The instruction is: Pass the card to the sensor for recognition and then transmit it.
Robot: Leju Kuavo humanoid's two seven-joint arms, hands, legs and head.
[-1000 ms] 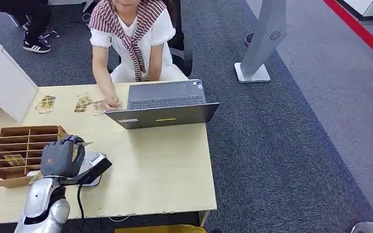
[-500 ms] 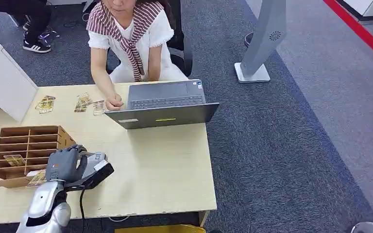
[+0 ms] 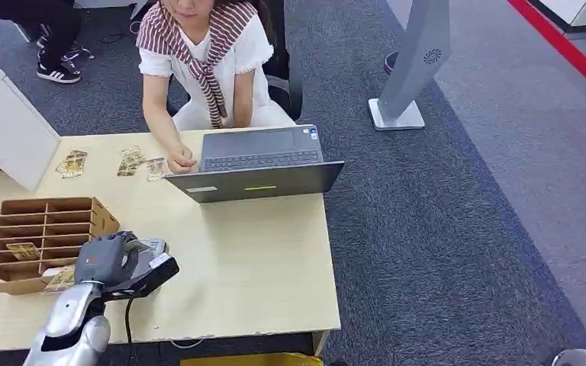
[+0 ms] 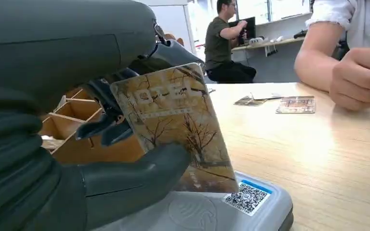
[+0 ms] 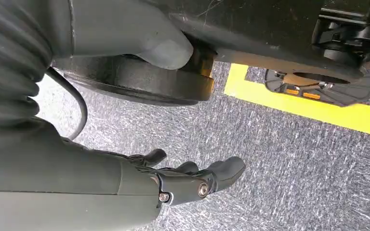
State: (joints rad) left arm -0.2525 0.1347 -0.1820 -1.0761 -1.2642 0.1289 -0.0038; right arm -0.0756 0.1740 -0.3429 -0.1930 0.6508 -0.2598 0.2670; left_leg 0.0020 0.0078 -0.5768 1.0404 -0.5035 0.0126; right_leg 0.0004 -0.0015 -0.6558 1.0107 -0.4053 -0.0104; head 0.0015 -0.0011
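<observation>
The left hand (image 4: 77, 144) pinches the card (image 4: 173, 130) between its thick thumb and its darker fingers (image 4: 101, 130), with the card's lower edge resting on, or just above, the grey top of the sensor (image 4: 250, 211), beside the printed square code; contact cannot be confirmed from the wrist view. In the head view the same left hand (image 3: 105, 259) lies over the sensor (image 3: 152, 268) at the near edge of the table (image 3: 259, 259), and the card itself is hidden beneath the hand. The right hand (image 5: 192, 180) hangs over carpet, its fingers loosely apart and holding nothing. The step in hand appears to be the reading: it is best done by laying the card's face flatter toward the sensor's marked centre, holding it steady there, and keeping the pinch firm so the card does not slide out. Just beside the hand stands a wooden divided box (image 3: 46, 229) with cards in some compartments. Farther along the table an open laptop (image 3: 259, 164) faces a seated person (image 3: 206, 61), whose hand (image 3: 177, 162) rests near several loose cards (image 3: 130, 162); this person is probably the one to receive the card once it has been read.
</observation>
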